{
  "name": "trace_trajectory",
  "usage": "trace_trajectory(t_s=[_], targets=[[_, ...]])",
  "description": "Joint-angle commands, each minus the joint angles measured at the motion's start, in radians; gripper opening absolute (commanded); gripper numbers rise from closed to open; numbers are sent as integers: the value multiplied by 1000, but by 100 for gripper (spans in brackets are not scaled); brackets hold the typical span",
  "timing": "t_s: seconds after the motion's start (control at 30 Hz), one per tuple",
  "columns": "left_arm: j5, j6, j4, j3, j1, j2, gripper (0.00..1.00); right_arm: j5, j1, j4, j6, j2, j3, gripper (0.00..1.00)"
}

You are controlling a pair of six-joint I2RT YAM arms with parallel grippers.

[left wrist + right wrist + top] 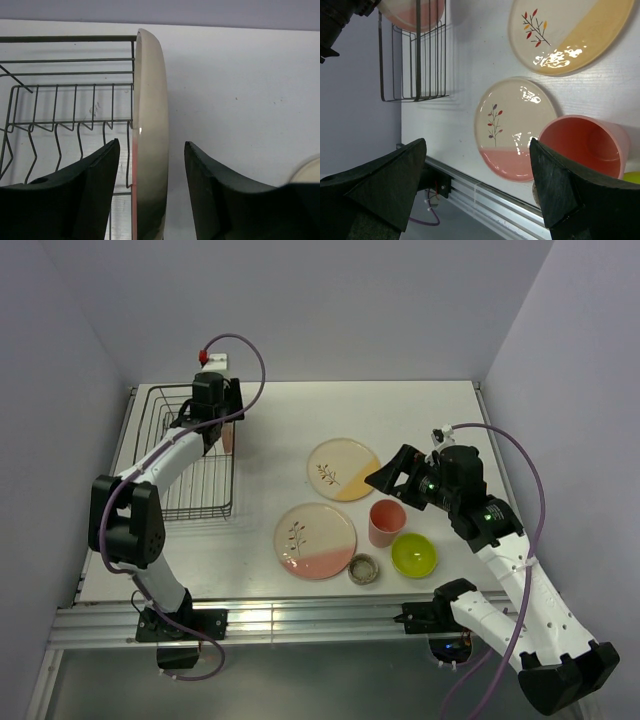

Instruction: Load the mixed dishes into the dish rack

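Observation:
A cream plate with a pink part (150, 100) stands on edge at the right side of the black wire dish rack (65, 38). My left gripper (152, 145) straddles it, open, with a gap on each side of the plate. From above, this gripper (215, 408) sits over the dish rack's (190, 485) far right corner. On the table lie a yellow-part plate (343, 469), a pink-part plate (315, 540), a salmon cup (387, 522), a lime bowl (413, 554) and a tiny grey dish (363, 568). My right gripper (390, 475) hovers open and empty near the cup (580, 145).
An aluminium rail (300, 620) runs along the table's near edge. Lilac walls close in the back and both sides. The rack stands against the left edge of the table. A purple cable loops above the left wrist (245, 350).

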Motion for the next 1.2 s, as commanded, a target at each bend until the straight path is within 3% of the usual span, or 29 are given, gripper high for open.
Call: trace_trajectory(t_s=[0.0,0.4,0.43,0.47,0.8,1.03,1.17], targets=[[-32,-18,78,41,-2,-10,61,-9,5,40,-18,2,-2,91],[21,-62,44,48,-2,-85,72,3,5,37,-13,-13,-15,91],[30,-64,44,35,-2,-96,76,6,7,36,-13,-13,-18,91],[40,-69,46,28,0,-111,89,9,5,37,-15,-16,-22,91],[43,-85,-10,41,-2,-241,99,26,5,14,-30,-25,-49,91],[66,-148,-60,11,-13,-375,99,236,7,-179,-21,-94,-27,90],[110,-191,-135,17,-57,-429,99,423,7,-326,86,-131,-44,90]])
